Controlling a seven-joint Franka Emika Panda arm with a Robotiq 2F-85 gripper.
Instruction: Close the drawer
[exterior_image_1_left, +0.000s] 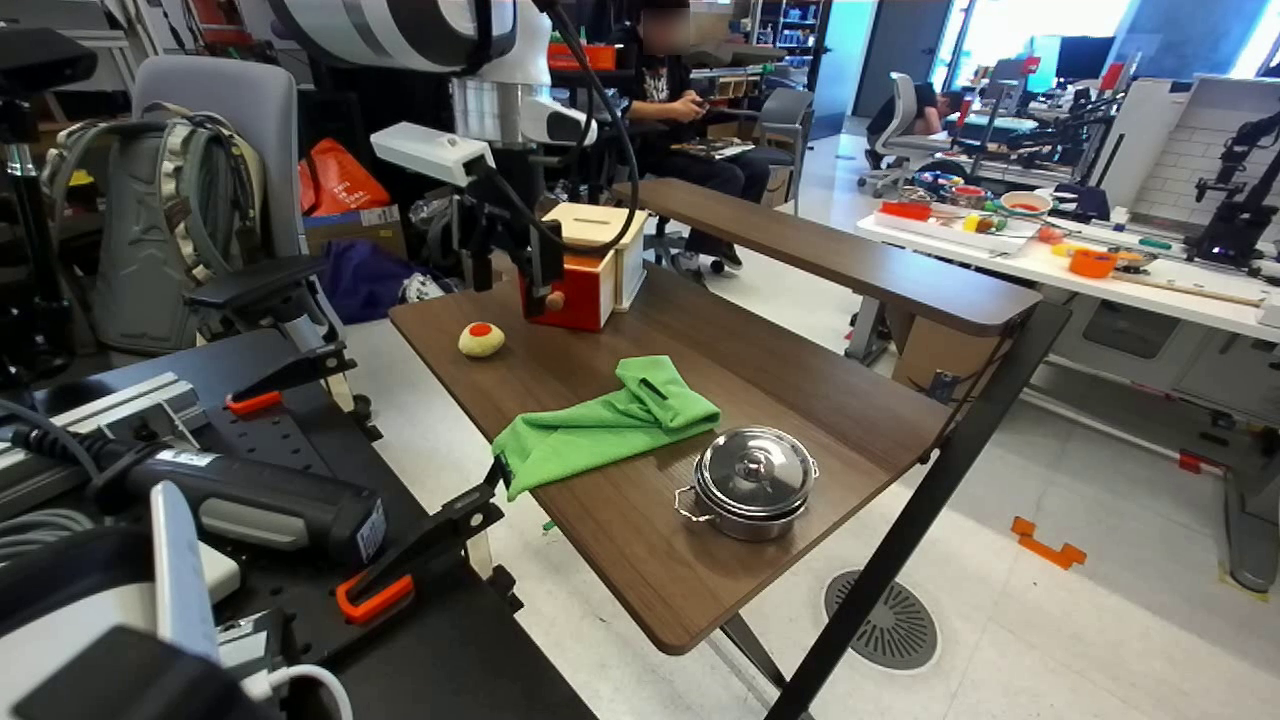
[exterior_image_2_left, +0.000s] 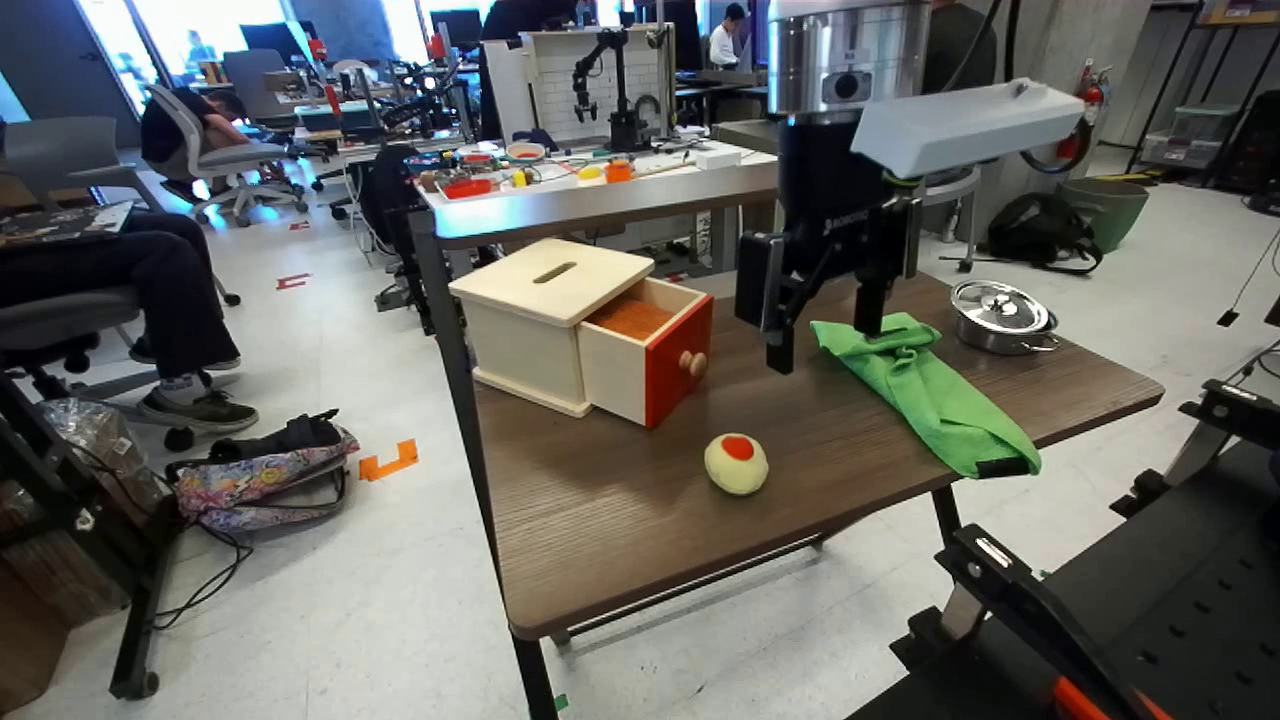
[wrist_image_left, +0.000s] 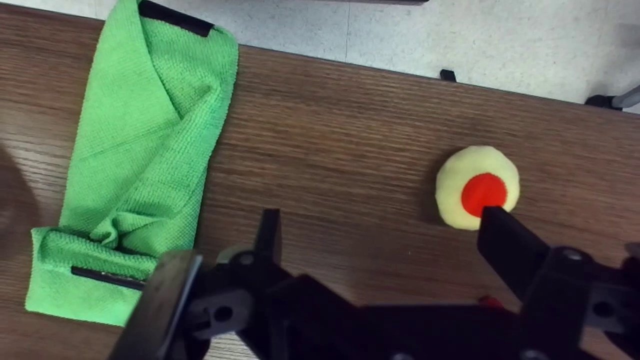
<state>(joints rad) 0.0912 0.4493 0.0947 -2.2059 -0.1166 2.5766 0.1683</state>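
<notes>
The drawer (exterior_image_2_left: 678, 365) has a red front with a round wooden knob. It stands partly pulled out of a light wooden box (exterior_image_2_left: 520, 345) with a slotted tan top, and its orange-brown inside shows. The drawer front (exterior_image_1_left: 575, 305) also shows in an exterior view, partly behind a finger. My gripper (exterior_image_2_left: 825, 345) is open and empty above the table, in front of the drawer and apart from it. The gripper (exterior_image_1_left: 515, 278) hangs fingers down. In the wrist view, the open fingers (wrist_image_left: 381, 211) frame bare wood; a small red bit shows at the palm, mostly hidden.
A pale yellow ball with a red spot (exterior_image_2_left: 736, 470) lies near the table's front edge (exterior_image_2_left: 560, 590). A green cloth (exterior_image_2_left: 925, 395) lies beyond the gripper, and a lidded steel pot (exterior_image_2_left: 1000, 320) stands behind it. A raised shelf (exterior_image_1_left: 820, 250) runs along one table side.
</notes>
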